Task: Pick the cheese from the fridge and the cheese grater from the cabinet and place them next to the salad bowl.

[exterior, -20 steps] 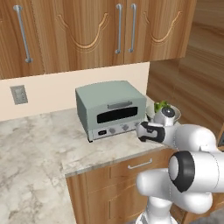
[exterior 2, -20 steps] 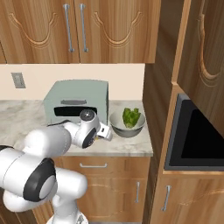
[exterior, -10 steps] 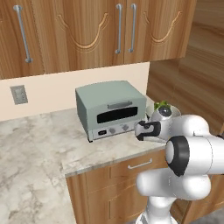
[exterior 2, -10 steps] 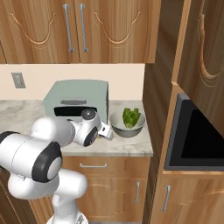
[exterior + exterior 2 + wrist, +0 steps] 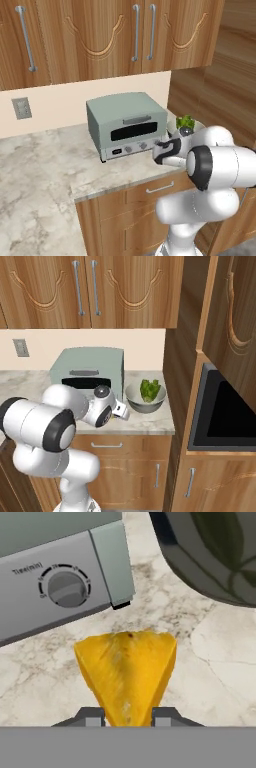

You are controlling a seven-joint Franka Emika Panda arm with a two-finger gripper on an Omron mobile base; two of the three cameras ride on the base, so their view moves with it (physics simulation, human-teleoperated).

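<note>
Since 1 s ago the upper arm link has risen in both base views, while the wrist and gripper barely shift, staying low over the marble counter btwn toaster oven and salad bowl. Oven and bowl haven't moved.

Gripper: jaws closed onto the cheese, pinching the narrow end of the wedge, w/ the wide end pointing out ahead. Hand view shows both finger tips flush against the wedge's sides.

Cheese location: in the gripper, just above the counter, oven's timer knob on one side and the bowl's dark rim on the other (whether the wedge touches the counter can't be told). A yellow speck at the gripper in right base view matches.

Handling, judged: cheese looks light, firm-ish but compressible, so squeezing too hard could dent it. Tapered sides mean it could squirt fwd out of the jaws. The current hold at the thin end is the weaker spot; mid-wedge would be safer. Put-down spot next to the bowl looks near. Grater not yet fetched.
</note>
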